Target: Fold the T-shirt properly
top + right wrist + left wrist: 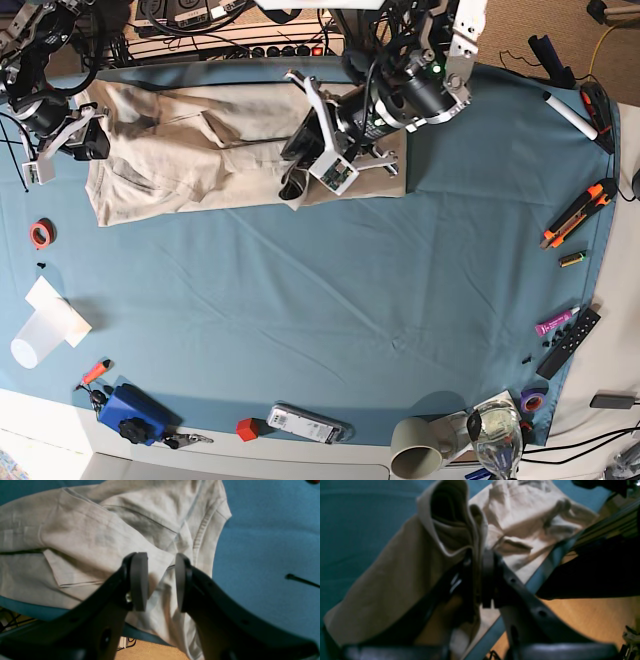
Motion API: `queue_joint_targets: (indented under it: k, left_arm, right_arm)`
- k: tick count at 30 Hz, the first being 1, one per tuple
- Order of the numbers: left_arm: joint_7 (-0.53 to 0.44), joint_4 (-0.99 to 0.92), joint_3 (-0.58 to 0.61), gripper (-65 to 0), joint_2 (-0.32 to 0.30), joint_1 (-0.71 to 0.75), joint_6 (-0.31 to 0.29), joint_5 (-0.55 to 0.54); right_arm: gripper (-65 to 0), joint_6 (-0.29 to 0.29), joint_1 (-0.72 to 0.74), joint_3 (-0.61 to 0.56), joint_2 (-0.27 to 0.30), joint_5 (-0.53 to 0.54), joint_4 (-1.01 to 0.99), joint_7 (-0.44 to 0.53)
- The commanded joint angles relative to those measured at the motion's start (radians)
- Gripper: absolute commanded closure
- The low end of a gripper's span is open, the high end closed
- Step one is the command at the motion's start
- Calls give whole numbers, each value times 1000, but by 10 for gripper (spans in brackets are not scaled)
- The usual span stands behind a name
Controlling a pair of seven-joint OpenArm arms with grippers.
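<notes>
The beige T-shirt (190, 150) lies crumpled along the far edge of the blue-teal table cloth (330, 300). My left gripper (292, 180) is over the shirt's middle. In the left wrist view it (478, 580) is shut on a raised fold of the T-shirt (402, 580), which hangs over the fingers. My right gripper (92, 142) is at the shirt's left end in the base view. In the right wrist view it (160, 580) is part open well above the T-shirt (87, 537), beside the collar, with cloth showing between the fingers.
The table's far edge runs right beside the shirt (140, 632). On the cloth are a red tape roll (40, 233), a plastic cup (40, 335), a blue object (132, 410), a remote (307, 423), a grey cup (418, 447), an orange knife (578, 212) and a marker (568, 115).
</notes>
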Motion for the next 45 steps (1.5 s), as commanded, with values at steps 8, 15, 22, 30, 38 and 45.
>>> queue_joint_targets:
  k: [8,15,22,30,38,45]
  left_arm:
    - [-55,13,3,-284,8,-5,-41,-18]
    - [16,56,3,-283,8,-5,-27,-50]
    - [105,143,2,-283,-32,40,47,6]
    - [66,246,2,-283,-131,173,64,134]
    - [58,246,2,-283,-147,223,95,148]
    - [58,246,2,-283,-147,237,93,148]
  right_arm:
    - [-190,2,3,9,22,13,15,25]
    - [-190,2,3,9,23,13,15,25]
    - [-190,2,3,10,24,66,15,25]
    - [-191,11,62,28,27,7,15,31]
    - [-365,20,51,28,27,-71,15,37]
    - [-364,-26,57,28,27,-94,-11,111]
